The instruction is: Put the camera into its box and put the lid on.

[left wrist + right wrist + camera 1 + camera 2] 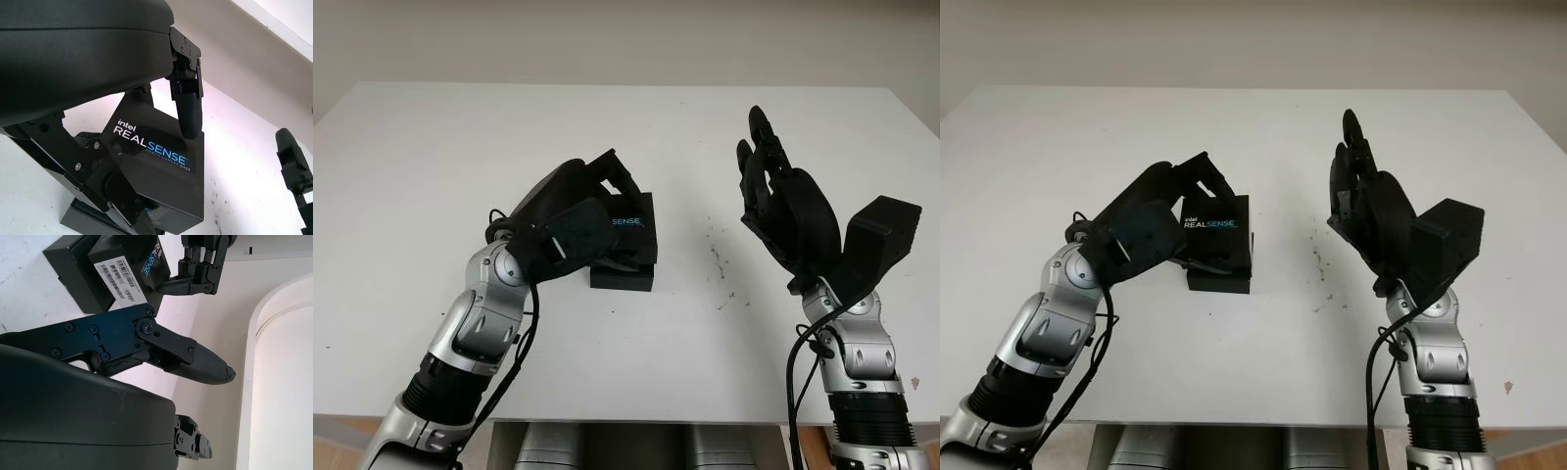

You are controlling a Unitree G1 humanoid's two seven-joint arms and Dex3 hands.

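While the left hand (1170, 211) grips the lid (1217, 233) by its edges, holding it tilted over the box (1219, 281) near the middle of the white table (1234, 127), the right hand (1366, 211) is raised to the right, well apart from both, open and holding nothing. The camera cannot be made out, so whether it already lies inside the box is uncertain. The lid looks like glossy, stiff cardboard: probably light, and likely slick on its printed face, so the side walls seem the better place to hold it. Pressed unevenly, it may jam on the base, and the light base could slide.
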